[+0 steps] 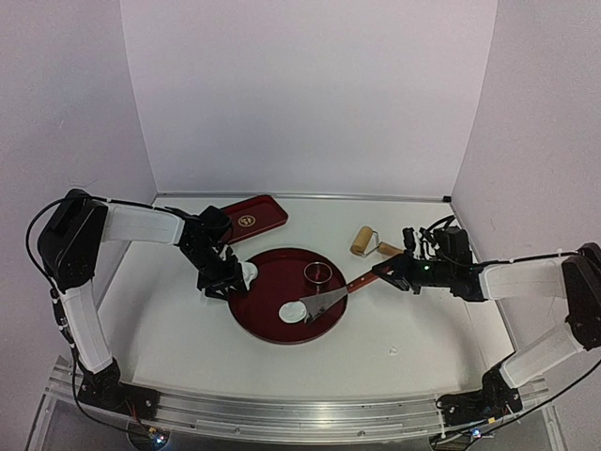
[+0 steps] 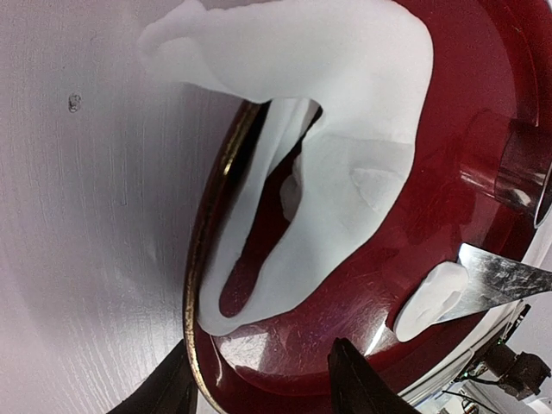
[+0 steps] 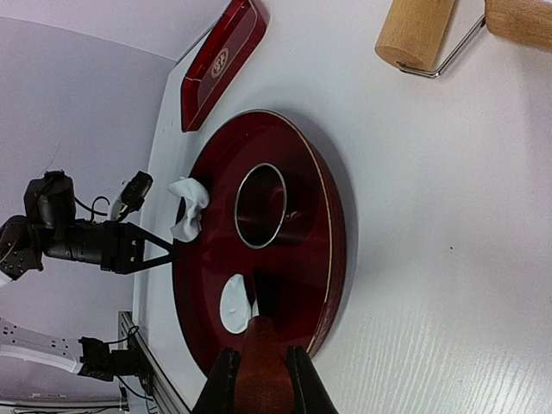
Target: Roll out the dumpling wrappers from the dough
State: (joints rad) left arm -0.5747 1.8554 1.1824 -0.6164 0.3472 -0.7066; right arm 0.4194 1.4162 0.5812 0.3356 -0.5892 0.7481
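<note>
Dumpling wrapper [image 1: 293, 311], a small round white disc, lies in the near part of the round red tray [image 1: 272, 331] at mid-worktop, touching the metal blade tip of the scraper [image 1: 327, 300]. The right gripper [image 1: 392, 272], toward the right edge, is clamped on the scraper's reddish handle. The dough [image 1: 250, 274], a crumpled white scrap, is draped over the tray's left rim. The left gripper [image 1: 228, 280] sits at that rim with its jaws spread apart, holding nothing, fingertips just short of the dough. The ring cutter [image 1: 319, 273] stands in the tray's far half. The wooden rolling pin [image 1: 373, 243] lies farther back toward the right edge. A rectangular red tray [image 1: 250, 218] lies near the far edge, left of centre.
</note>
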